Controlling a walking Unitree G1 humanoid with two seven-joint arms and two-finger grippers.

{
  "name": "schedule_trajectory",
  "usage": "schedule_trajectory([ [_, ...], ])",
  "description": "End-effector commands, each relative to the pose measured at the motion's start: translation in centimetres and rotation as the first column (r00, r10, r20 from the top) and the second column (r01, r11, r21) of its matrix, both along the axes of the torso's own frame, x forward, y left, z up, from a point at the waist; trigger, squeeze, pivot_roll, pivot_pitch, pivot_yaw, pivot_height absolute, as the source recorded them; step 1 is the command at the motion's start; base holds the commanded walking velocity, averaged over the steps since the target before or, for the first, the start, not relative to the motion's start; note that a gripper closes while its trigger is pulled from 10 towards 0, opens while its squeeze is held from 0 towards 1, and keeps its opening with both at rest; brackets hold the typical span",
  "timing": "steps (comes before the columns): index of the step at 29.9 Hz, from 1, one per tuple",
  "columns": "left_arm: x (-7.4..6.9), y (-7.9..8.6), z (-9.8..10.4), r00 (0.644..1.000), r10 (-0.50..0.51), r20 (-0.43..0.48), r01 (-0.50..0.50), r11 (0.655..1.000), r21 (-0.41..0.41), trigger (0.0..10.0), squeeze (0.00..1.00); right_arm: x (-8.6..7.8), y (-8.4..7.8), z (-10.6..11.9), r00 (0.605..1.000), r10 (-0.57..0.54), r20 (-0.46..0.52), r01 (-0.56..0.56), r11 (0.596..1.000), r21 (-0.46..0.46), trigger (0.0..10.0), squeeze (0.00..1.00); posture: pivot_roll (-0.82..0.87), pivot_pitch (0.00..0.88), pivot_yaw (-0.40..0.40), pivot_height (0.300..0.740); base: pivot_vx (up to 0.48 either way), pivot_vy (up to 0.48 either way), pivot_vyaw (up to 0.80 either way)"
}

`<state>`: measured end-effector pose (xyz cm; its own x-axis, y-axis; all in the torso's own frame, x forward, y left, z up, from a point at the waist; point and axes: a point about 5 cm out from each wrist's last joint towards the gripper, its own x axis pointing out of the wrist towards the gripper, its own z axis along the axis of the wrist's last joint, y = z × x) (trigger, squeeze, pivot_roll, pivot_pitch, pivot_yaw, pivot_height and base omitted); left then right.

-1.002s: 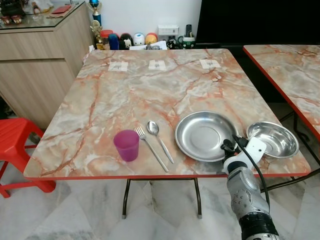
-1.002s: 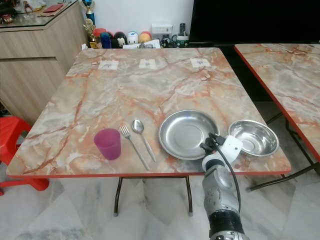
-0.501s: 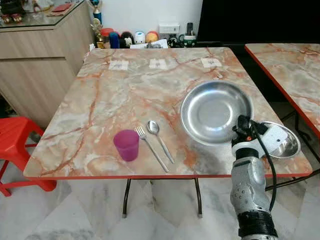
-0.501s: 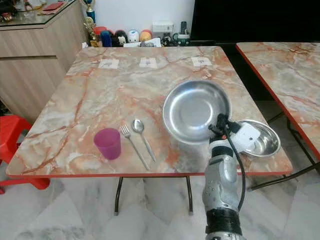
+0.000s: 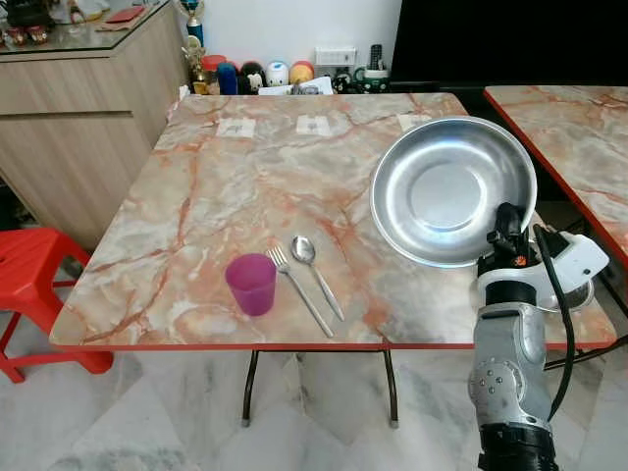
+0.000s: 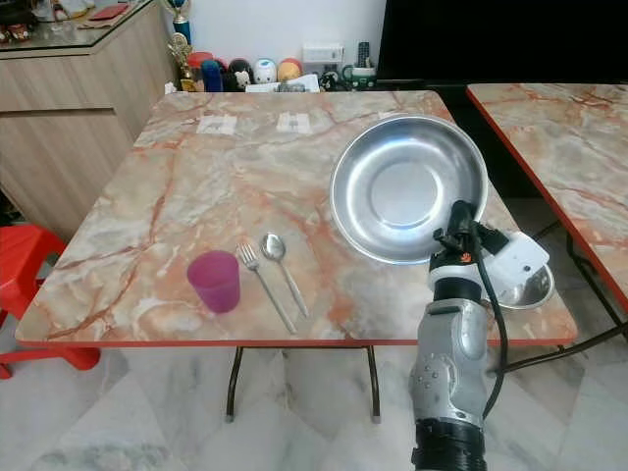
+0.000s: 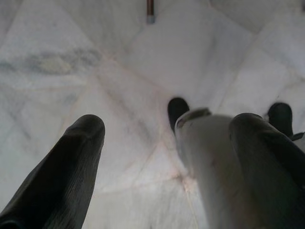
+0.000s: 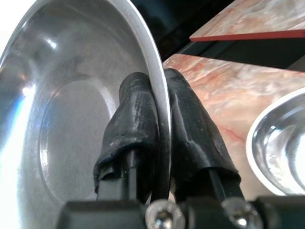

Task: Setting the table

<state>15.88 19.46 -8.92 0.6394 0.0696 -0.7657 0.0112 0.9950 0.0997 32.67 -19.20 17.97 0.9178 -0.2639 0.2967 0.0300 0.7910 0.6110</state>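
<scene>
So a second ago the big round stainless steel plate [image 5: 452, 189] was lying flat on the marble-patterned table [image 5: 196, 196] near its front right edge. Now I've got it lifted clear and tipped up on its rim, sitting in the upper right of the head views with its hollow facing the camera. Going left to right, the translucent purple plastic cup [image 5: 250, 284], the steel fork [image 5: 297, 291] and the steel spoon [image 5: 316, 276] haven't budged in the lower middle, so my guess is the plate is meant to go next to them to finish the setting. My right pincer [image 8: 159, 143] is clamped tight on the plate's rim, one black finger on each face. The smaller shiny steel bowl [image 8: 279, 143] is on the table behind my wrist. My left pincer [image 7: 167, 157] just hangs over the pale tiled floor [image 7: 95, 57], fingers spread apart. Three little white paper tags [image 5: 313, 125] lie along the far edge, print too small to read.
</scene>
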Motion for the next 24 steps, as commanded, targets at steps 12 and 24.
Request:
schedule_trajectory([
  [12, 0.2, 4.3, 0.9, 1.0, -0.011, -0.02, 0.012, 0.998, 0.065, 10.0, 0.0, -0.7, -0.3, 0.7, 1.0, -0.013, 0.029, 0.012, 1.0, 0.022, 10.0, 0.0, -0.01, 0.065, 0.001, 0.74, 0.0, -0.153, 0.0],
  [24, -3.5, 9.8, 1.5, 0.997, 0.046, -0.061, -0.04, 0.995, 0.094, 10.0, 0.0, -0.9, -0.3, 0.9, 1.0, -0.01, 0.029, 0.009, 1.0, 0.022, 10.0, 0.0, -0.01, 0.051, 0.0, 0.74, 0.0, -0.469, 0.0],
])
